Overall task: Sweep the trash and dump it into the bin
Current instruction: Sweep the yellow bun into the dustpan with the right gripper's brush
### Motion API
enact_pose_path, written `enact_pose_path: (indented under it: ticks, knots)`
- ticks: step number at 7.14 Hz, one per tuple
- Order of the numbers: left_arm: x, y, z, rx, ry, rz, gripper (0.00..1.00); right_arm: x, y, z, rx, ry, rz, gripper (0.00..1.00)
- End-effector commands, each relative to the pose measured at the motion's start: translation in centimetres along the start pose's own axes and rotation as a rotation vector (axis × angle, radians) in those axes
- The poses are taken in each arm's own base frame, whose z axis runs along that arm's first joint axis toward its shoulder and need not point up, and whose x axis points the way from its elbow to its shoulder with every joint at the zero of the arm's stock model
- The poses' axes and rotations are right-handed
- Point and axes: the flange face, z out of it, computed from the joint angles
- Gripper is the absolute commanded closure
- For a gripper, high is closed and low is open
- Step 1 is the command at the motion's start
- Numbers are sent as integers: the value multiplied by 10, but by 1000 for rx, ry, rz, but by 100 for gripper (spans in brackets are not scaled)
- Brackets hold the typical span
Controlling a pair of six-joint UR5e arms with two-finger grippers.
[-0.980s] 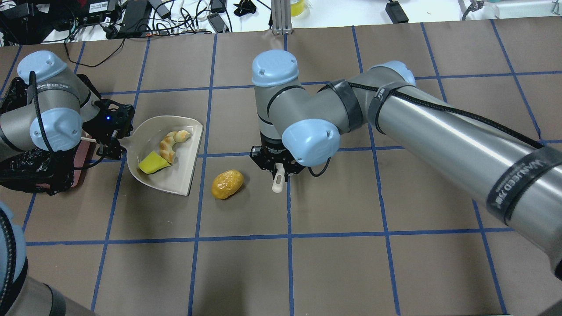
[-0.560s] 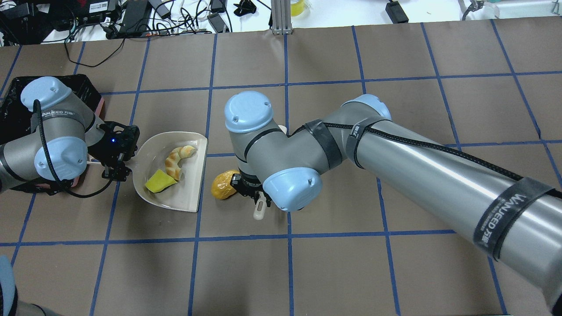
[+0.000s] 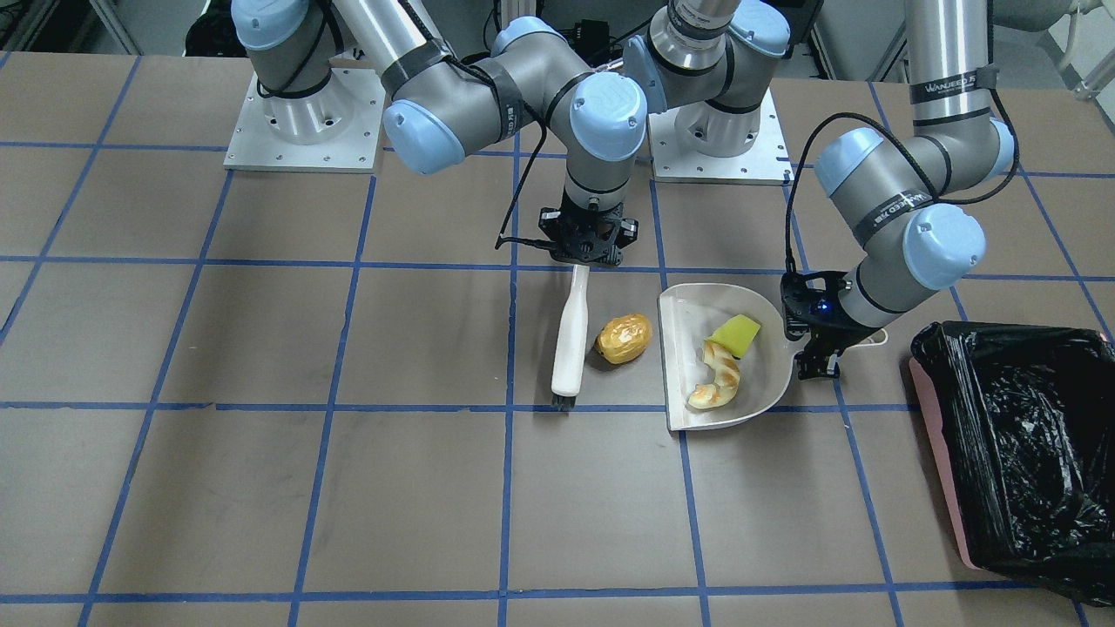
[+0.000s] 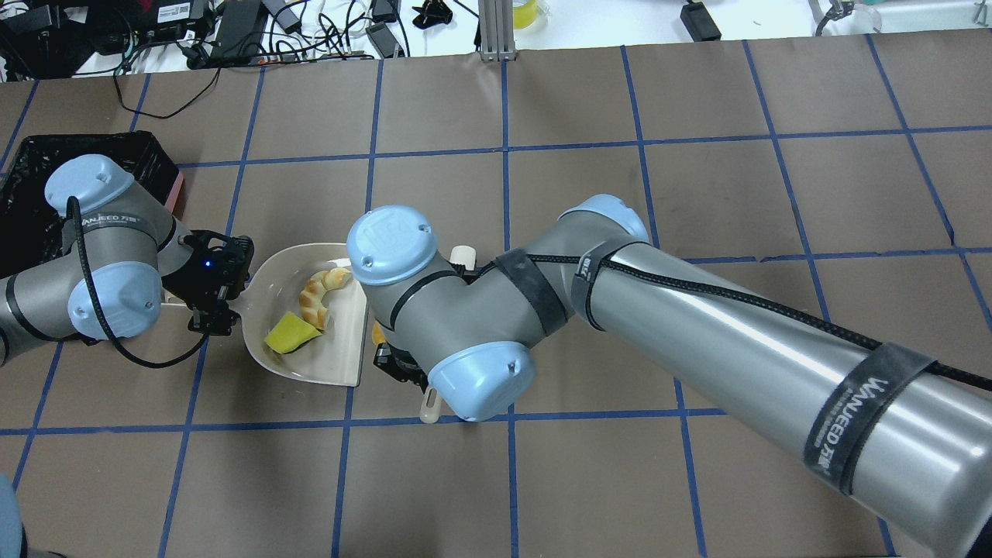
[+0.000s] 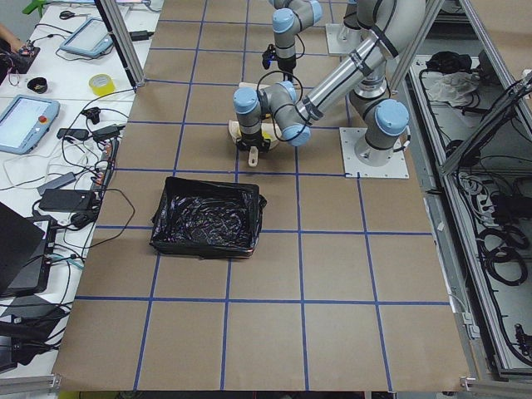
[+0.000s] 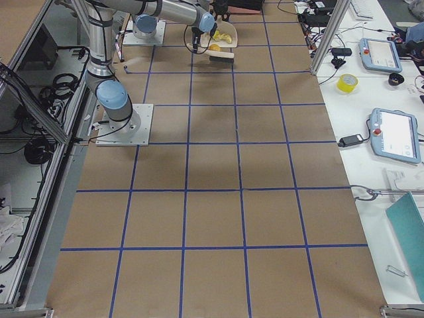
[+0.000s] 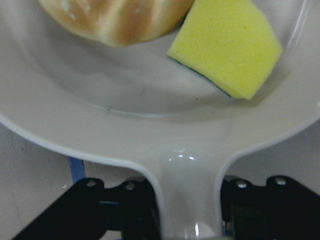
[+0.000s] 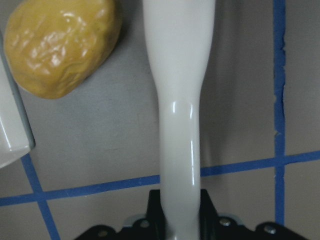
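Observation:
The golden-brown potato lump (image 3: 624,338) lies on the table between the white brush (image 3: 571,335) and the open edge of the cream dustpan (image 3: 688,348). It also shows in the right wrist view (image 8: 60,45). The pale croissant piece (image 3: 716,376) and the yellow sponge (image 3: 734,334) lie inside the dustpan. My right gripper (image 3: 582,248) is shut on the brush handle (image 8: 182,100). My left gripper (image 3: 814,348) is shut on the dustpan handle (image 7: 190,195). The bin (image 3: 1028,453) with its black bag stands beyond the left arm. In the overhead view my right arm hides most of the potato.
Cables and electronics (image 4: 232,31) lie beyond the table's far edge. Blue tape lines (image 3: 505,488) cross the brown table. The bin also shows at the overhead view's left edge (image 4: 31,170), behind my left arm.
My right arm has swung left and nearer with the brush. My left arm has shifted the dustpan slightly nearer and away from the bin.

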Motion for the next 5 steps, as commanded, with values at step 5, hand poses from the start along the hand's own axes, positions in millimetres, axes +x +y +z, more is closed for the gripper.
enact_pose_path:
  ticks: [5]
  knots:
    - [2,-3,-1,-1,-1,-14,100,-100,1,13,35,-110,74,100]
